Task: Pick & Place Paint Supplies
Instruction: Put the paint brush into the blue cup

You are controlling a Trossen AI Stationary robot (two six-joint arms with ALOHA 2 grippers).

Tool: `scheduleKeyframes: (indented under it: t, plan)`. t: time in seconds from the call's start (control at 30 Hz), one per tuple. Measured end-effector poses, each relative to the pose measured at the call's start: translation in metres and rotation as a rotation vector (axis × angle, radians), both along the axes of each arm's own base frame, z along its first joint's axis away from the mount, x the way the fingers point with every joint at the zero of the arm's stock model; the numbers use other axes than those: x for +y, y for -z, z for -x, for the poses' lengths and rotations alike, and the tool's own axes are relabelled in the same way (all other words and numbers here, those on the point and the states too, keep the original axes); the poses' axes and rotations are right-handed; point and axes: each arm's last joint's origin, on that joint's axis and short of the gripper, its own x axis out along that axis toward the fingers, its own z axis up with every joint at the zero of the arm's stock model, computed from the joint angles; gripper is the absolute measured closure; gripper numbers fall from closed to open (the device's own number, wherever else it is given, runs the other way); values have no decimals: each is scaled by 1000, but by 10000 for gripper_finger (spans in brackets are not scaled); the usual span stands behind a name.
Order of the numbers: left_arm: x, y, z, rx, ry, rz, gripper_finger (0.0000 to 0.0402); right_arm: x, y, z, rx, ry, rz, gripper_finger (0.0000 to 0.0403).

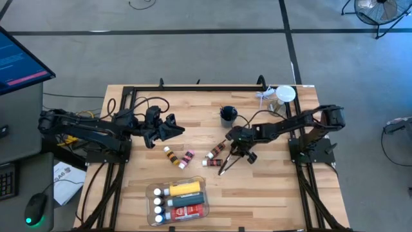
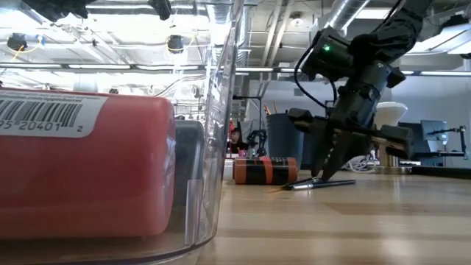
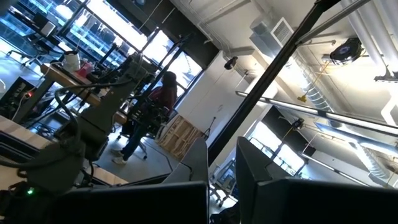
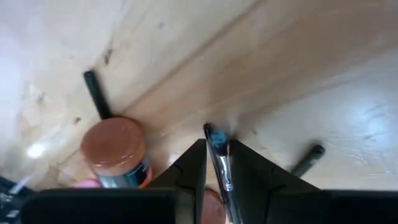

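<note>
My right gripper (image 1: 226, 161) points down at the table's middle, part open around a thin dark-handled brush (image 4: 219, 163). A brown-capped bottle (image 4: 115, 149) lies just beside it, and two other brush handles (image 4: 95, 93) (image 4: 309, 159) lie flat on the wood. Four small bottles (image 1: 170, 155) (image 1: 188, 156) (image 1: 213, 157) lie on their sides left of the gripper. A clear container (image 1: 152, 192) at the near edge holds the yellow bottle (image 1: 185, 188), a red tube (image 2: 81, 173) and white-capped ones. My left gripper (image 1: 174, 126) waits shut, lifted over the table's left part. My right gripper comes from above, pointing down, one finger (image 4: 191, 169) on each side of the brush's metal ferrule (image 4: 222, 171), lying across the brush. The bluish bristle end (image 4: 210, 132) sticks out past the fingers. In the low view the brush (image 2: 318, 184) is at table level.
A black cup (image 1: 227, 115) stands behind the right gripper, and a clear jar with white lid (image 1: 285, 95) is at the far right corner. A black frame (image 1: 193, 88) runs along the far edge. Bare wood lies to the right of the container.
</note>
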Motion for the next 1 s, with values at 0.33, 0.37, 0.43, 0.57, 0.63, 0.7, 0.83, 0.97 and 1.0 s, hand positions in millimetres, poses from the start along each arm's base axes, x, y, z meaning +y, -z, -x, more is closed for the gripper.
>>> scheduleKeyframes:
  t: [0.33,0.37,0.43,0.57,0.63,0.7,0.83,0.97,1.0]
  plan:
    - [0,0,0,1,7,3,400,1,9,-40,-28,-164,-52,339]
    - [-1,0,0,1,12,5,400,1,10,-41,-27,-168,-55,339]
    - [-1,0,0,4,21,18,400,2,10,-41,-28,-173,-56,339]
    - [-1,0,0,4,29,17,400,1,8,-39,-15,-206,-37,339]
    - [-1,0,0,4,29,18,400,1,8,-37,0,-221,-33,339]
    - [-1,0,0,4,29,18,400,2,8,-36,2,-242,-31,339]
    - [-1,0,0,4,30,20,400,6,9,-36,4,-264,-24,339]
    - [-1,0,0,4,30,21,400,10,9,-35,10,-277,-25,342]
    - [-1,0,0,4,30,21,400,11,9,-35,10,-282,-24,343]
